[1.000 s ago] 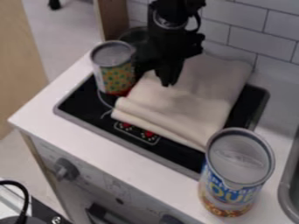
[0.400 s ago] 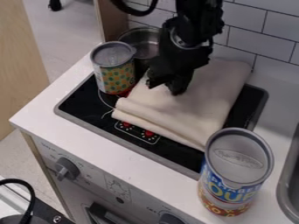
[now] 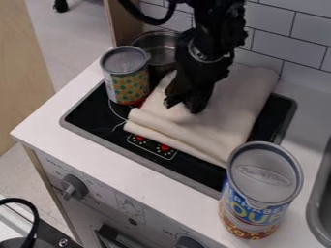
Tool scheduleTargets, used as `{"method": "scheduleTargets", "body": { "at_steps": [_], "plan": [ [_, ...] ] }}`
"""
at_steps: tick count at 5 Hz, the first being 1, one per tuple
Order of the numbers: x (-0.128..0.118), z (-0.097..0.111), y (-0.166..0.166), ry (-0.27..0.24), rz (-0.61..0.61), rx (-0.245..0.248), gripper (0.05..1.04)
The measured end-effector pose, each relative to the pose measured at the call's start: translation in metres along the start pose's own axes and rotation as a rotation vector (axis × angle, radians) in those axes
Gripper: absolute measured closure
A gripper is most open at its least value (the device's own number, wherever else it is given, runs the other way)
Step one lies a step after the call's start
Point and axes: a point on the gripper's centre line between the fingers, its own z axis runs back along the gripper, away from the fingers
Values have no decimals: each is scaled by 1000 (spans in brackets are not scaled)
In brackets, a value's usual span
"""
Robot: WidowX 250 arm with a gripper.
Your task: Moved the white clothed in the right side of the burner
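With its fingers standing apart, my claw (image 3: 183, 107) is hanging low at the folded white cloth (image 3: 223, 116), which is lying across the stove top (image 3: 92, 112), probably because I am preparing to pinch it.

Place: a kitchen corner—likely a toy or mock-up one, by its compact build
Cooktop: black panel (image 3: 90, 114) with red-marked controls, set into a white countertop (image 3: 48, 128)
Stove front: pale panel (image 3: 94, 206) with a round knob (image 3: 74, 186)
Sink: gray rim (image 3: 313, 213) at the right edge
Backsplash: white rectangular wall tiles (image 3: 300, 34)
Cookware: metal saucepan (image 3: 155, 34) at the back
Groceries: a dotted food can (image 3: 129, 87) and a blue-labeled one (image 3: 255, 206)
Lab hint: black robot arm (image 3: 217, 26) over the cooktop—the wider room cannot be told
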Motion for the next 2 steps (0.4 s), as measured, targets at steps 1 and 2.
{"method": "scheduleTargets", "body": {
  "at_steps": [1, 2],
  "plan": [
    [-4, -3, -3, 24, 9, 14, 1031],
    [-10, -4, -9, 38, -6, 11, 1031]
  ]
}}
